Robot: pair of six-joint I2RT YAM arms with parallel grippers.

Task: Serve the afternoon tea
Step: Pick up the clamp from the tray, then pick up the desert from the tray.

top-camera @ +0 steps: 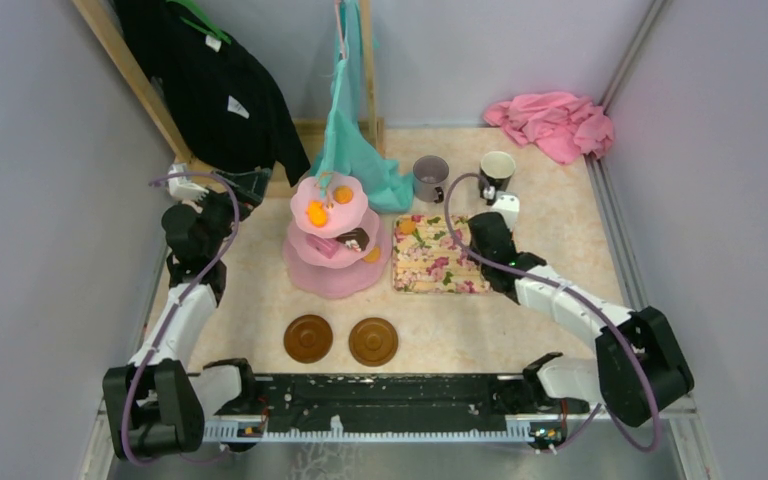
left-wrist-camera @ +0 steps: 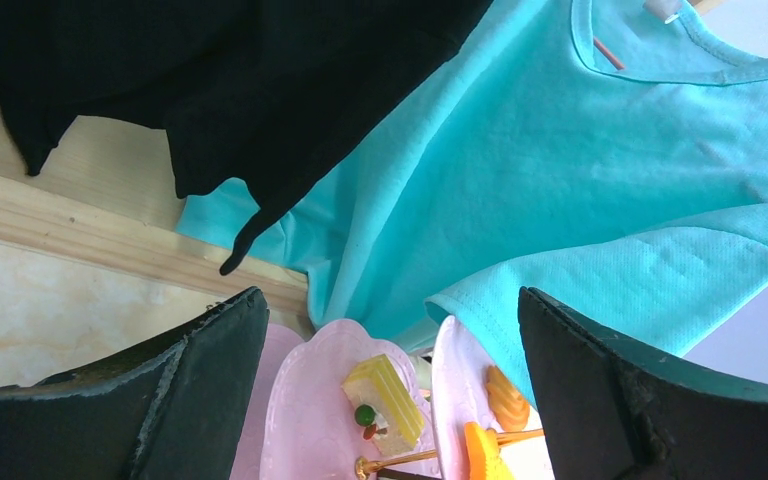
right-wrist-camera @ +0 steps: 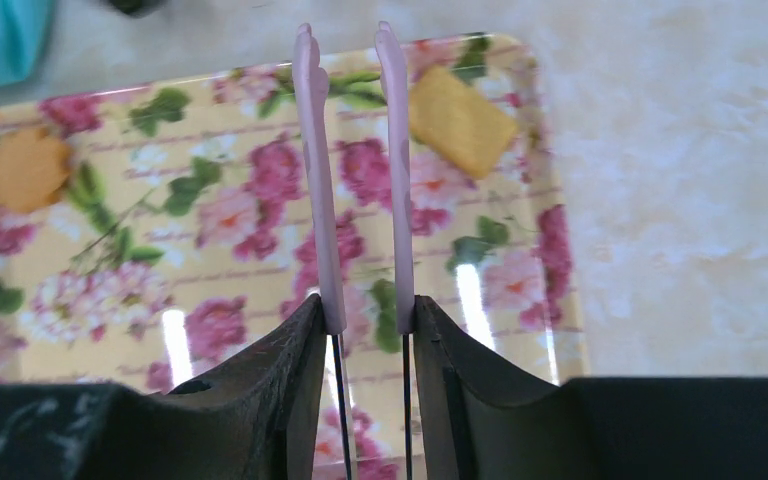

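Right gripper [right-wrist-camera: 365, 322]: clamped on pink tongs [right-wrist-camera: 393, 150]
Tray [right-wrist-camera: 240, 230]: floral, under tongs
Yellow cake [right-wrist-camera: 460, 122]: near tong tips
Orange cake [right-wrist-camera: 25, 170]: tray's left

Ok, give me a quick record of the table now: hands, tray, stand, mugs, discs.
left hand: open, empty, facing the stand
right hand: shut on pink tongs, over the floral tray
tray contents: orange cake, yellow cake
stand: cakes on its tiers
mugs: grey mug, black mug, beyond the tray
brown discs: two, side by side, bare
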